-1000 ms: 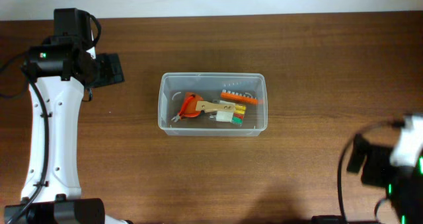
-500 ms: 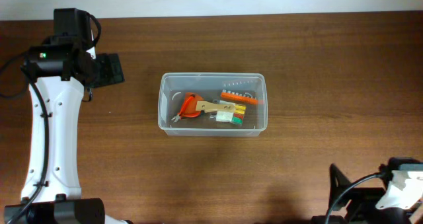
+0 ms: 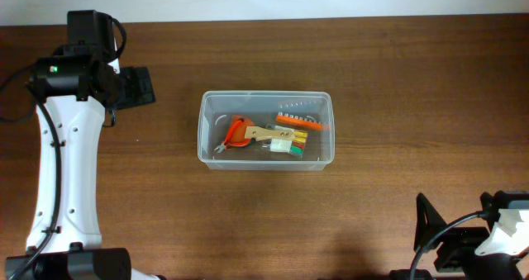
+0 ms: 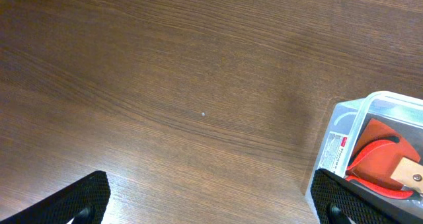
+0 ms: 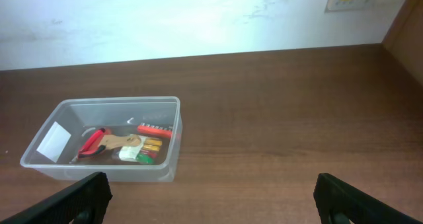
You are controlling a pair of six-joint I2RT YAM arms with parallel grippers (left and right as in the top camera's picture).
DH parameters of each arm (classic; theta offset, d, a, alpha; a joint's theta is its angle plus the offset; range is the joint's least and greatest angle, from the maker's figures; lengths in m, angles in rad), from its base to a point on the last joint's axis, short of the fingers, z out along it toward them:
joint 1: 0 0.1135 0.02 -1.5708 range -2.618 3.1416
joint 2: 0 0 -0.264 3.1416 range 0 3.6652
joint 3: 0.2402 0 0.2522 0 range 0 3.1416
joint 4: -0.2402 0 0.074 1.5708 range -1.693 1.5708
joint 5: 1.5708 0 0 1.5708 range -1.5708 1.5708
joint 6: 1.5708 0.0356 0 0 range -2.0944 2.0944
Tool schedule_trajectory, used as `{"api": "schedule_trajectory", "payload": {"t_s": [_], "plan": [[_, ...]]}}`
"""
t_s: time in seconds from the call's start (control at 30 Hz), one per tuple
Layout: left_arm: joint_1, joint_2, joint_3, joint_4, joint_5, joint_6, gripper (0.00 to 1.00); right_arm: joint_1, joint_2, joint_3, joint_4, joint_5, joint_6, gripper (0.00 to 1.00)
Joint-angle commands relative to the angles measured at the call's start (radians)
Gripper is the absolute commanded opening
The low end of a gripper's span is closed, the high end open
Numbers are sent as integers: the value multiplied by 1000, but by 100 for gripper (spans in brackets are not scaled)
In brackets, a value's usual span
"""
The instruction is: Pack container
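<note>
While both arms hang back, the clear rectangular plastic container (image 3: 201, 133) with its rounded corners sits in the middle of the dark brown wooden bench (image 3: 413, 82), well apart from either arm. And look inside: a red-orange handled tool (image 3: 235, 134), an orange bar carrying a row of bits (image 3: 302, 121) and a small clear case of yellow, red and green pieces (image 3: 289, 143) all lie on its floor. The left end effector (image 3: 142, 87) hovers off to the container's left, jaws spread wide, nothing between them. The right end effector (image 5: 211, 201) is down at the near right corner of the bench, also fully spread and empty, looking at the container from a distance. No loose item shows on the bench outside the bin, so by my reading the packing is done or all but done. No lid is in view, so whether a closing step is left I cannot tell.
</note>
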Motion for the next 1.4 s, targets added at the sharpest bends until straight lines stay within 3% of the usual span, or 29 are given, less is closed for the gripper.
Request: {"api": "schedule_trajectory", "payload": {"t_s": [0.0,0.53,0.93,1.37], "plan": [[3,-8,14,0,-7,5,99,-7,-27,-53,60,37,-11,99],[3,-8,14,0,-7,5,99,-7,-430,-771,929,50,-79,99],[3,-8,14,0,-7,5,99,-7,-465,-1129,1486,46,-79,99],[3,-8,14,0,-7,5,99,-7,-465,-1271,1577,47,-79,98]]}}
